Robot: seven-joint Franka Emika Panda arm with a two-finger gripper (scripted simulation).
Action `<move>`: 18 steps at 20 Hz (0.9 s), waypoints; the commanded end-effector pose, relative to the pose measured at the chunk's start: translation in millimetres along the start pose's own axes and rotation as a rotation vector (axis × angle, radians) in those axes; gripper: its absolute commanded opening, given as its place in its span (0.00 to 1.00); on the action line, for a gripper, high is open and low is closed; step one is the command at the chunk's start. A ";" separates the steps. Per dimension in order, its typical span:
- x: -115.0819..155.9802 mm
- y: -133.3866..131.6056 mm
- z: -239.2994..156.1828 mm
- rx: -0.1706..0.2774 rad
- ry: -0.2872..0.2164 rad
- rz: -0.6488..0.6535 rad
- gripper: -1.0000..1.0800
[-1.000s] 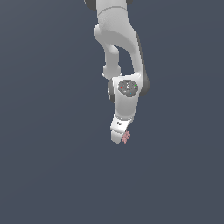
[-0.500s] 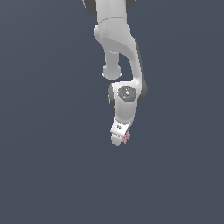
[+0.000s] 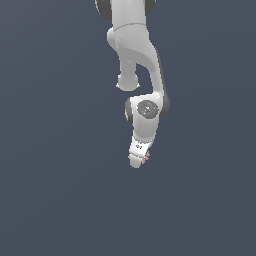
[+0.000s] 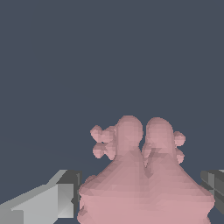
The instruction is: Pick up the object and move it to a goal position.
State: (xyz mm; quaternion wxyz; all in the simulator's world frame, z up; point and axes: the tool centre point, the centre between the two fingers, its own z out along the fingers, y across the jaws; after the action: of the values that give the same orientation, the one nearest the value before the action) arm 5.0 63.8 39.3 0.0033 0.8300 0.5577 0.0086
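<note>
Object [image 4: 144,179], wrist view: pale pink, matte, lumpy, w/ two tall rounded lobes side by side and small stubby knobs on either flank. It sits directly betw. the two grey-white fingers [image 4: 48,203] of the pincer [image 3: 137,161], filling nearly all the gap. Finger pads stand just beside its wide base on both sides; actual contact is not resolvable, so you cannot tell from these views whether the pincer is clamped on it or only straddling it. In the exterior view you see the object [image 3: 146,158] only as a few pink specks at the pincer tip, slightly toward that view's right; the arm [image 3: 145,120] hangs above, wrist pitched down. No worktop edge or goal marker is visible; the background is uniform dark grey.

Handling, as judgement:
- Wt.: prob. light; it is narrower than the pincer.
- Stiffness: reads as rigid, faceted; expect no give under the pads.
- Surface: matte, so approx. moderate friction, but curved flanks offer small contact patches.
- Where to hold: take the broad lower body, pads on opposite flanks, below the lobes. Avoid the knobs and the lobe tips; a pinch there could twist or squirt the piece out.
- Risk: rotation about the pad axis during transit. Keep your moves slow.
</note>
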 end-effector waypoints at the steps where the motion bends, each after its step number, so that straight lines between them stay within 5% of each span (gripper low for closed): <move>1: -10.9 -1.4 14.6 0.015 -0.011 0.011 0.00; 18: 4.9 1.8 -38.8 -0.003 0.002 -0.001 0.00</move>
State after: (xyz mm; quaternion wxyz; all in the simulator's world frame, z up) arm 7.3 66.8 68.5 0.0037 0.8297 0.5580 0.0100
